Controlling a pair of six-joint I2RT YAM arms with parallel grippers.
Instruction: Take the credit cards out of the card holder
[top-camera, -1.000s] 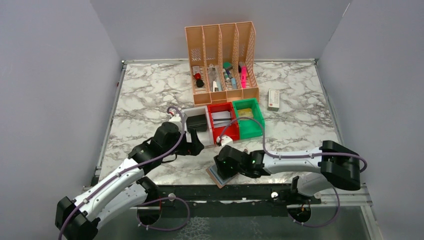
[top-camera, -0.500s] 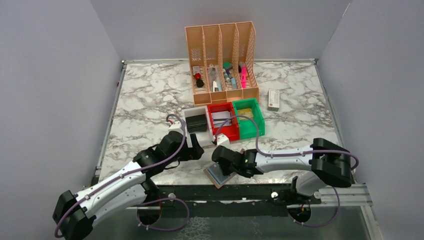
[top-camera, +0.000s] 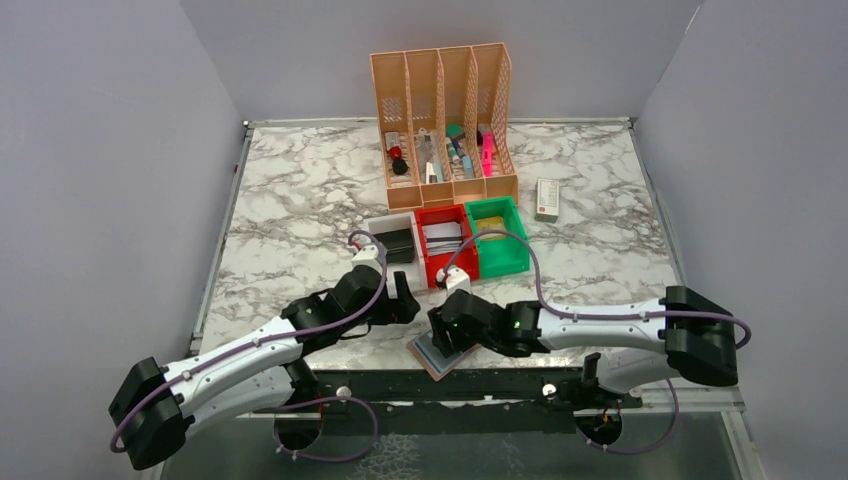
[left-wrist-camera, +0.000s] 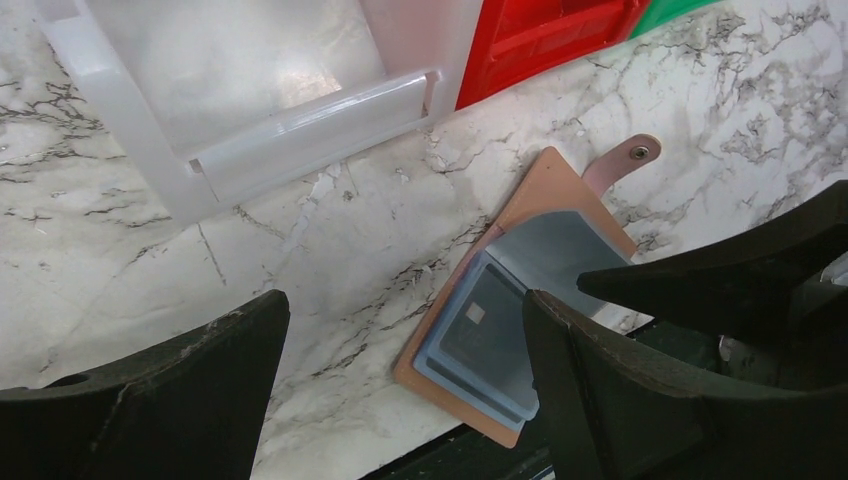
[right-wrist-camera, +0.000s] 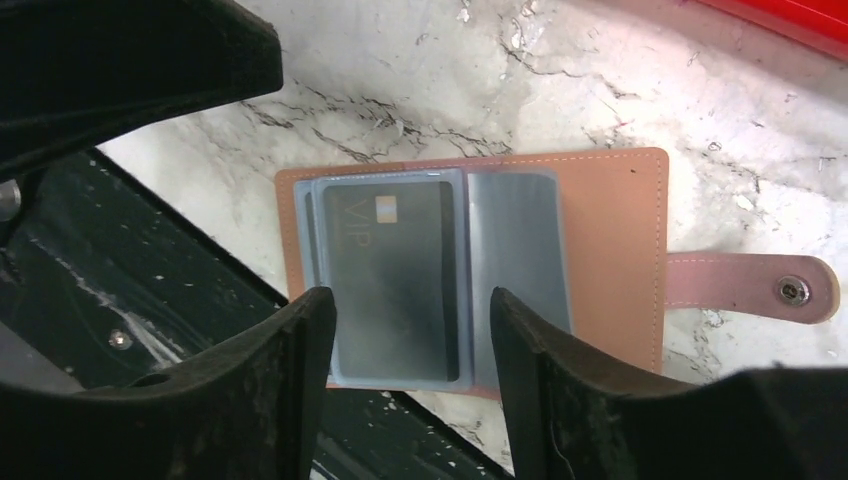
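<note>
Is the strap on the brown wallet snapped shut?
No, the strap sticks out sideways from the open wallet, lying loose.

Above the marble table (top-camera: 290, 200), the left arm (top-camera: 250, 350) and right arm (top-camera: 600, 322) are showing white shells, black joints and scuffed black fingers (left-wrist-camera: 150, 400); a purple cable (top-camera: 500, 233) is looping along each.

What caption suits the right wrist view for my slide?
Right gripper, jaws apart, over the opened card holder, a dark credit card showing inside.
</note>
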